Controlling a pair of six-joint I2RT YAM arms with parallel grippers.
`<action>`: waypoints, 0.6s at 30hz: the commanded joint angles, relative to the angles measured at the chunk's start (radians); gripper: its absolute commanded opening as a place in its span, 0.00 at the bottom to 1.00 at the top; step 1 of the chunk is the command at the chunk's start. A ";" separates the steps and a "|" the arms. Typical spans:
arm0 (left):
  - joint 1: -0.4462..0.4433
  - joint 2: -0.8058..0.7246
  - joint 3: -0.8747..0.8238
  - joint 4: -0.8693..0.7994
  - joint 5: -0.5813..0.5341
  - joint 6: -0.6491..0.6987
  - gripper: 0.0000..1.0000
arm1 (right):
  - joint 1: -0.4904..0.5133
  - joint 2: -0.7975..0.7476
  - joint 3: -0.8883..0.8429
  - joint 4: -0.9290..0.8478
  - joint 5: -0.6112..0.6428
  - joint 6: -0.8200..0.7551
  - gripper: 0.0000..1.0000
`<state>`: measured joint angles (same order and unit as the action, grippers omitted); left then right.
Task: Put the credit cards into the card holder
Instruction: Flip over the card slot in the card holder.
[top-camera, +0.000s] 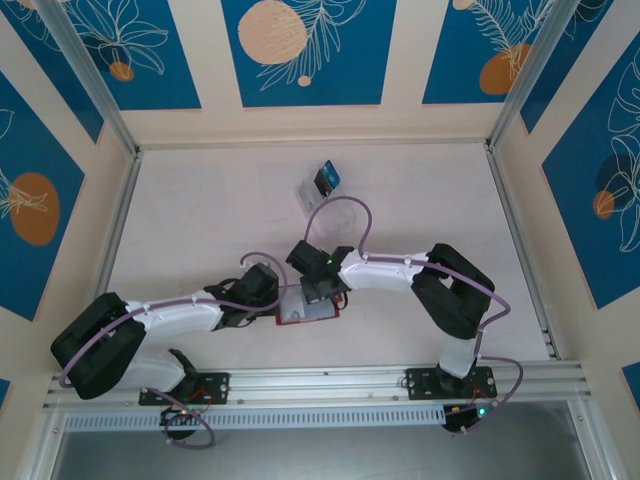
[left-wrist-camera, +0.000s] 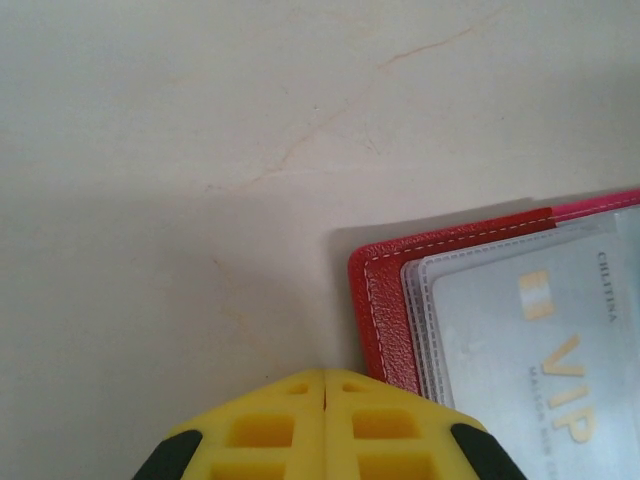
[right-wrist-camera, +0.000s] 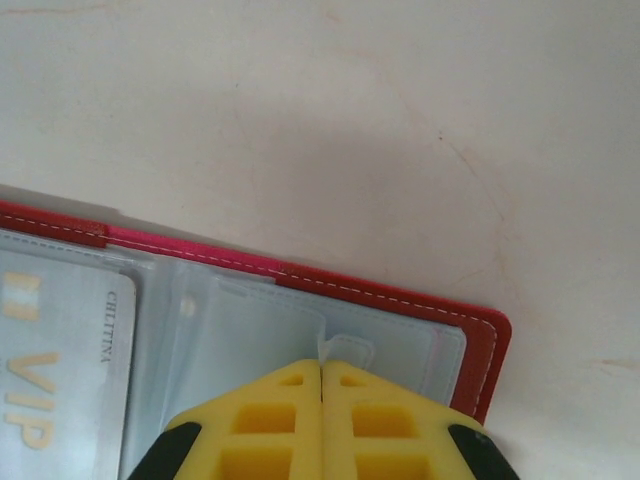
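Observation:
The red card holder (top-camera: 300, 318) lies open on the table between both grippers, its clear sleeves facing up. One sleeve holds a silvery card marked VIP (left-wrist-camera: 540, 330). My left gripper (left-wrist-camera: 323, 375) is shut, its yellow tips at the left edge of the holder's red cover (left-wrist-camera: 385, 310). My right gripper (right-wrist-camera: 320, 365) is shut over the holder's right half, with a thin flap of clear sleeve (right-wrist-camera: 345, 350) pinched between its tips. In the top view the left gripper (top-camera: 275, 303) and right gripper (top-camera: 320, 293) are a little apart at the holder. Blue and black credit cards (top-camera: 327, 179) stand in a rack farther back.
A clear plastic rack (top-camera: 312, 197) stands at the back middle of the pale table. Aluminium rails run along the left (top-camera: 115, 225), right (top-camera: 520, 240) and near edges. Bare table surface lies to the left and right of the arms.

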<state>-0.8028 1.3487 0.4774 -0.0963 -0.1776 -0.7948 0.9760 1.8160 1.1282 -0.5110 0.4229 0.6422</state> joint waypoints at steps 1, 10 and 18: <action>-0.004 0.090 -0.057 0.062 0.075 -0.009 0.05 | 0.007 -0.035 0.048 -0.052 -0.010 -0.016 0.00; -0.006 0.110 -0.068 0.110 0.087 -0.012 0.05 | -0.013 -0.020 0.098 -0.010 -0.179 0.013 0.00; -0.015 0.133 -0.087 0.183 0.099 -0.026 0.04 | -0.014 0.011 0.101 0.058 -0.307 0.074 0.12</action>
<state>-0.8062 1.3502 0.4561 -0.0460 -0.1776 -0.8024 0.9611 1.8164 1.2045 -0.4862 0.2104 0.6796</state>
